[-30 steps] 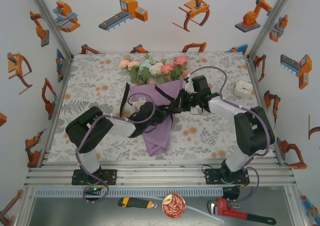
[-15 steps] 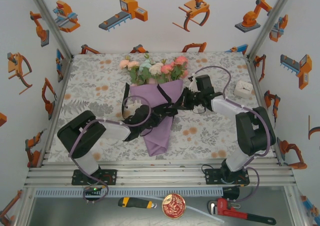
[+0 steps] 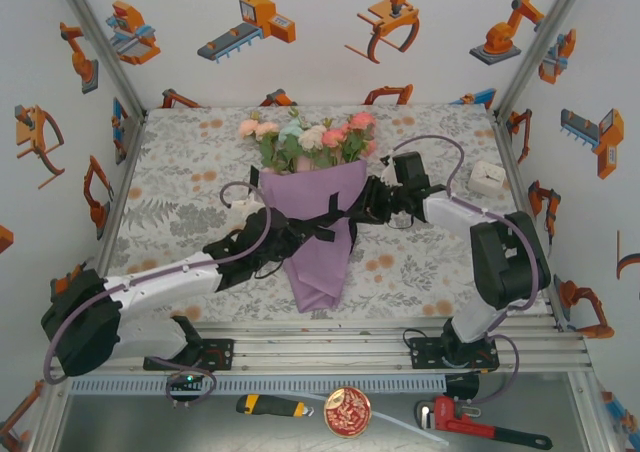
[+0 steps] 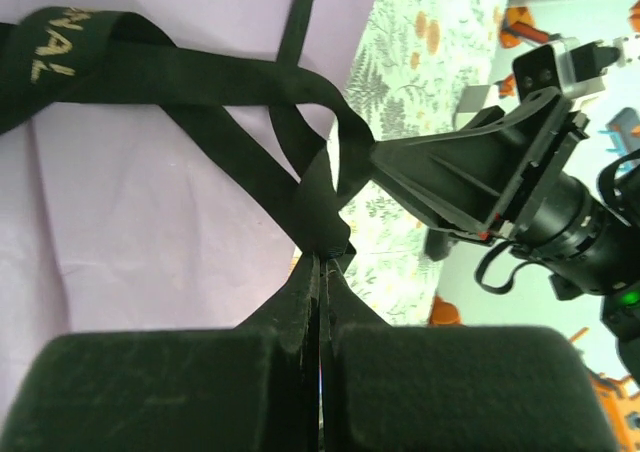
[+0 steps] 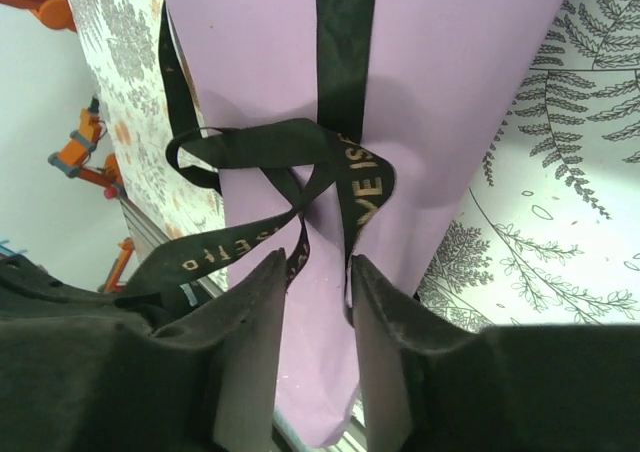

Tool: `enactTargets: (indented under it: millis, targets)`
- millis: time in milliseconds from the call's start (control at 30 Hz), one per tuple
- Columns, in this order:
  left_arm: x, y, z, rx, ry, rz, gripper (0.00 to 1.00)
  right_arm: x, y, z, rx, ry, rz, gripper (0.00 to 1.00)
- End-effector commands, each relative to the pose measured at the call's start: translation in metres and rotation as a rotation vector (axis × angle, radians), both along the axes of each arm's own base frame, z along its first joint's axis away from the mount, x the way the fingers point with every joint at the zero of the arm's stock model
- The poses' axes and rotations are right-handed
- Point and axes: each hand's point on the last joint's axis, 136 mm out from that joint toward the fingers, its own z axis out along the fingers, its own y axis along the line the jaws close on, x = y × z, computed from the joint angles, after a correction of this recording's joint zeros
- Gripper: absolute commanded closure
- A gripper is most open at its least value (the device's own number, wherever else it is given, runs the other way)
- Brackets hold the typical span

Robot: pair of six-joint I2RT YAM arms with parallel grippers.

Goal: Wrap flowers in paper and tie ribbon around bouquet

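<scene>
The bouquet lies in the middle of the table: flowers [image 3: 305,137] at the far end, purple paper [image 3: 320,257] cone pointing toward me. The black ribbon [image 3: 335,215] crosses the cone and is crossed into a loose knot [image 4: 322,177]. My left gripper [image 3: 292,230] is at the cone's left edge, shut on a ribbon strand [image 4: 322,257]. My right gripper [image 3: 368,204] is at the cone's right edge. Its fingers [image 5: 265,312] stand apart over the paper [image 5: 450,92], with a gold-lettered ribbon loop [image 5: 365,187] just beyond the tips.
A white box [image 3: 487,179] sits at the table's back right. The grey floral tablecloth [image 3: 190,182] lies bare on both sides of the bouquet. A utility knife [image 3: 270,405], a round tin [image 3: 347,412] and a pipe wrench [image 3: 480,427] lie below the front rail.
My left arm has swung out low to the left and stretched long, drawing the ribbon leftward. The ribbon now lies tighter across the cone. The right gripper has barely moved.
</scene>
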Motion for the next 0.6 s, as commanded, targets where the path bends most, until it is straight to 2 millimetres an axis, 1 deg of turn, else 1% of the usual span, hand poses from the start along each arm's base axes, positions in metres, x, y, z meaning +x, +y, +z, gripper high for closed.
enactTargets:
  millis: [0,67,133,167,233,300,333,433,500,567]
  targets:
    - [0.0,0.0,0.012,0.168,-0.052,-0.095,1.0,-0.011,-0.008,0.016,-0.02,-0.043,0.006,0.56]
    - [0.003,-0.013,0.029,0.214,-0.122,-0.168,1.0,-0.016,-0.015,0.029,-0.048,-0.114,0.009,0.54]
    - [0.005,-0.025,0.048,0.241,-0.203,-0.229,1.0,-0.025,-0.016,0.044,-0.058,-0.214,0.041,0.52]
    - [0.005,-0.029,0.055,0.242,-0.23,-0.249,1.0,-0.031,-0.013,0.051,-0.055,-0.262,0.066,0.51]
    - [0.007,-0.036,0.068,0.245,-0.276,-0.275,1.0,-0.047,0.001,0.069,-0.021,-0.402,0.17,0.49]
    - [0.009,-0.039,0.075,0.258,-0.293,-0.288,1.0,-0.059,0.012,0.086,0.022,-0.525,0.232,0.44]
    - [0.009,-0.041,0.077,0.264,-0.299,-0.299,1.0,-0.062,0.016,0.094,0.055,-0.579,0.247,0.41]
    - [0.008,-0.05,0.082,0.245,-0.313,-0.336,1.0,-0.062,0.027,0.114,0.136,-0.665,0.262,0.34]
    - [0.007,-0.056,0.086,0.221,-0.324,-0.354,1.0,-0.06,0.038,0.121,0.168,-0.682,0.288,0.33]
    - [0.008,-0.058,0.088,0.212,-0.328,-0.353,1.0,-0.06,0.054,0.124,0.199,-0.676,0.328,0.34]
